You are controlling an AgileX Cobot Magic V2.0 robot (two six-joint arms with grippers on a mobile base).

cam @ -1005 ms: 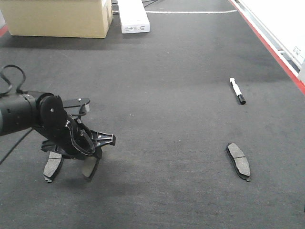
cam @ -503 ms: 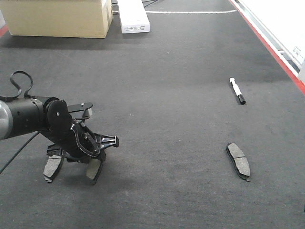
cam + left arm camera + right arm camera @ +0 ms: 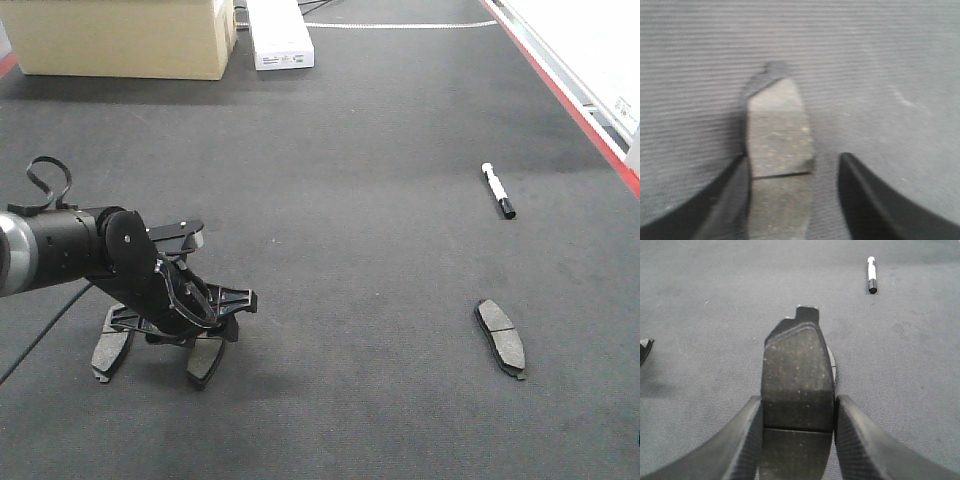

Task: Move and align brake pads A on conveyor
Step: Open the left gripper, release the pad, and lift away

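On the dark conveyor belt, one brake pad lies at the lower left between the fingers of my left gripper. In the left wrist view that pad touches the left finger. A clear gap separates it from the right finger, so the left gripper is open. A second pad lies just left of it. A third pad lies alone at the lower right. My right gripper is shut on another brake pad, and it does not show in the front view.
A black-and-white marker pen lies on the belt at the right; the right wrist view shows the pen beyond the held pad. A cardboard box and a white box stand at the far end. The red frame edge runs along the right.
My left gripper has shifted a little to the right and lower, and the pad between its fingers has moved right with it. The other pads and the pen have not moved.
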